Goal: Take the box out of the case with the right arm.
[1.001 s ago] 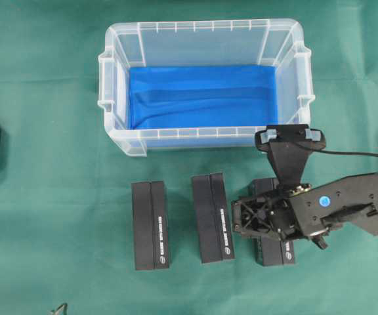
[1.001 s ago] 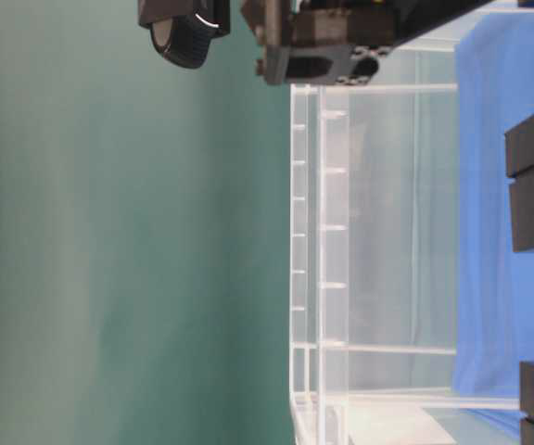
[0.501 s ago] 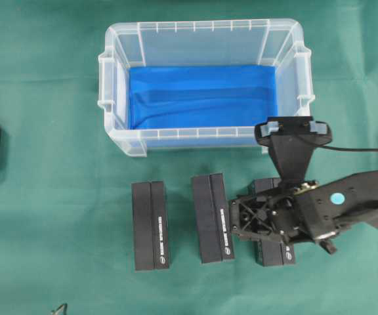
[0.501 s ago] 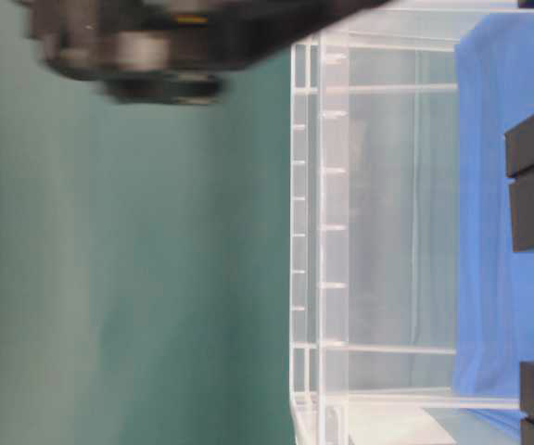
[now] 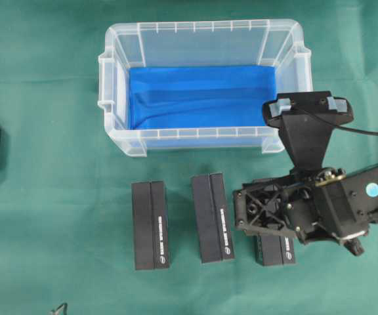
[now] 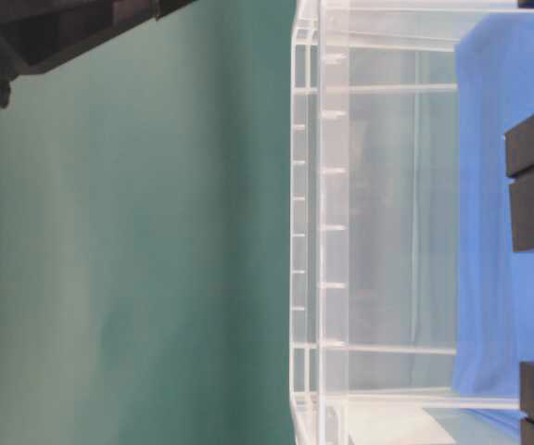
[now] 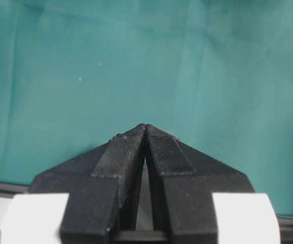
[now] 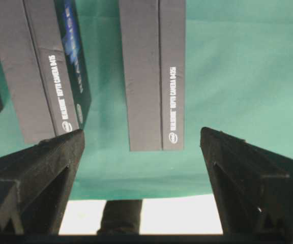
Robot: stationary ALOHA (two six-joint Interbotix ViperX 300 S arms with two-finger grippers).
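Right gripper [image 8: 141, 147] gapes wide, empty — lower right, over the boxes [image 5: 212, 216]; swinging away could clip the case [image 5: 120, 141].

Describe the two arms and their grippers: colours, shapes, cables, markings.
The right arm is all black, with an open lattice-framed right gripper, a round blue sticker, a brass-coloured knob and a black cable trailing to the right. Its wedge-shaped fingers look rough-textured. The left gripper has black ridged fingers tapering to a point, flanked by white parts.
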